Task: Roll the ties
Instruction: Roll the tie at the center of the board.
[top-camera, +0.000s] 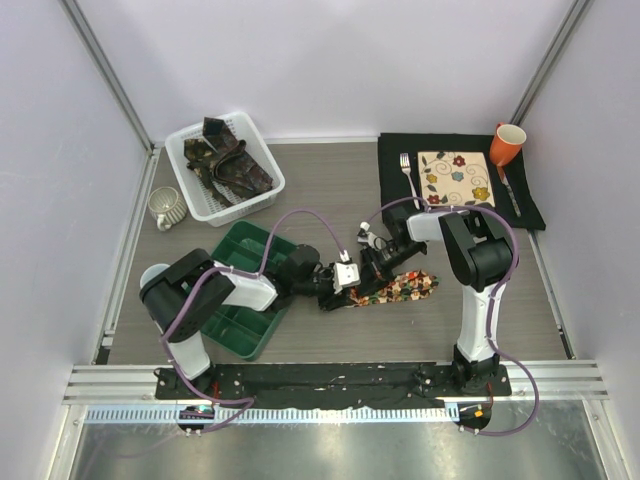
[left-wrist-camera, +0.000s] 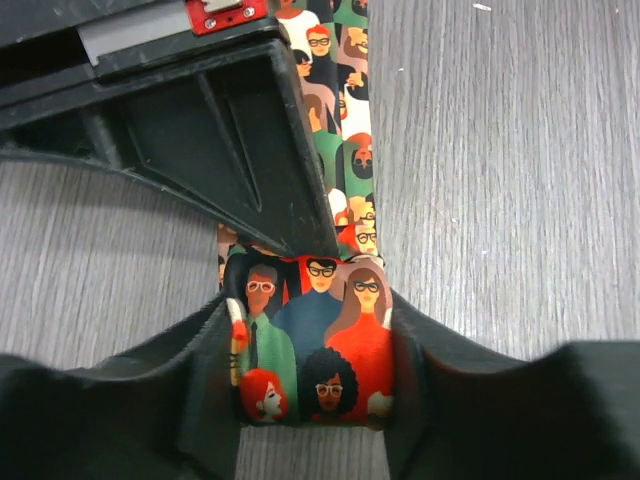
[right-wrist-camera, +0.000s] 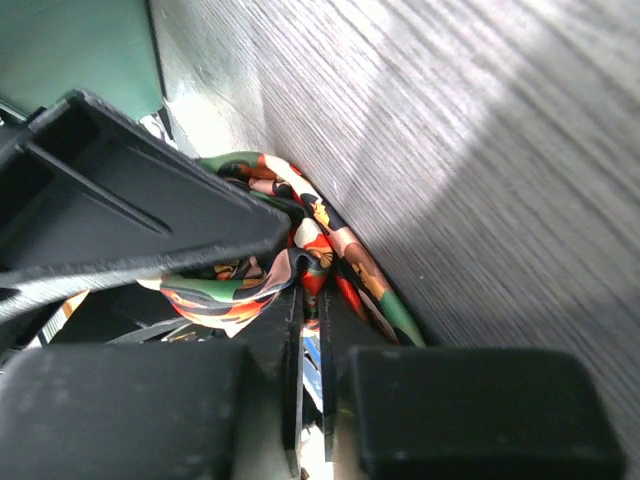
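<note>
A bright red-orange multicolour tie (top-camera: 405, 288), printed with faces, lies on the table between the arms. My left gripper (top-camera: 340, 290) reaches right and is shut on its folded end; in the left wrist view the fabric (left-wrist-camera: 310, 350) fills the gap between my fingers (left-wrist-camera: 205, 370). My right gripper (top-camera: 372, 272) reaches left to the same end and is shut on a fold of the tie (right-wrist-camera: 330, 240), pinched at its tips (right-wrist-camera: 312, 305). The other gripper's black finger (left-wrist-camera: 230, 130) lies over the strip. Dark patterned ties (top-camera: 228, 165) lie in a basket.
A white basket (top-camera: 262, 195) stands at the back left with a grey mug (top-camera: 167, 208) beside it. A green tray (top-camera: 245, 300) lies under my left arm. A black mat (top-camera: 400, 195) at the back right carries a floral plate (top-camera: 455, 178), a fork, a knife and an orange mug (top-camera: 507, 143).
</note>
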